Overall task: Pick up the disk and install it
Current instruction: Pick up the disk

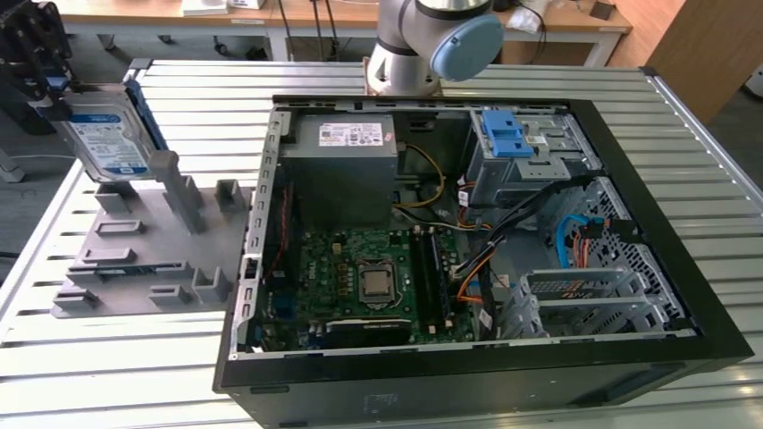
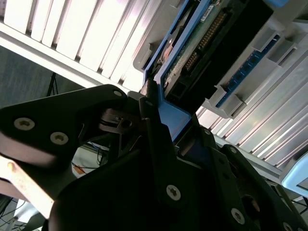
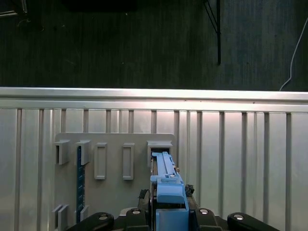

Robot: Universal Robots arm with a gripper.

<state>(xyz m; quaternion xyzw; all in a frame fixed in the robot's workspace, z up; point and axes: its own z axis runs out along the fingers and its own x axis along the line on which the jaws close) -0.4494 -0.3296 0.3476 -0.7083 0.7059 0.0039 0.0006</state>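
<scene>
The black two-fingered gripper (image 1: pixel 50 89) pinches the disk (image 1: pixel 107 138), a flat rectangular silver-grey metal drive with a white, blue-banded label and blue plastic carrier rails. The jaws are pressed against the blue rail from either side, as the second wrist view (image 2: pixel 168 120) and the first wrist view (image 3: pixel 166 192) show. The disk stands on edge, slightly tilted, directly over the grey plastic slotted fixture (image 1: pixel 131 259). Its lower end is at one of the fixture's raised slots, though whether it touches the slot cannot be told. The first wrist view shows the disk's blue rail (image 3: pixel 166 168) reaching to a slot of the fixture (image 3: pixel 115 192). The second wrist view shows its green circuit-board underside (image 2: pixel 185 53). The fixture lies on a slatted silver metal table (image 1: pixel 703 179). Just beside the fixture, toward the exterior view's right, lies an open black computer case (image 1: pixel 477 384). It contains a grey power-supply box (image 1: pixel 346 179) and a metal drive cage with blue latches (image 1: pixel 555 134).
</scene>
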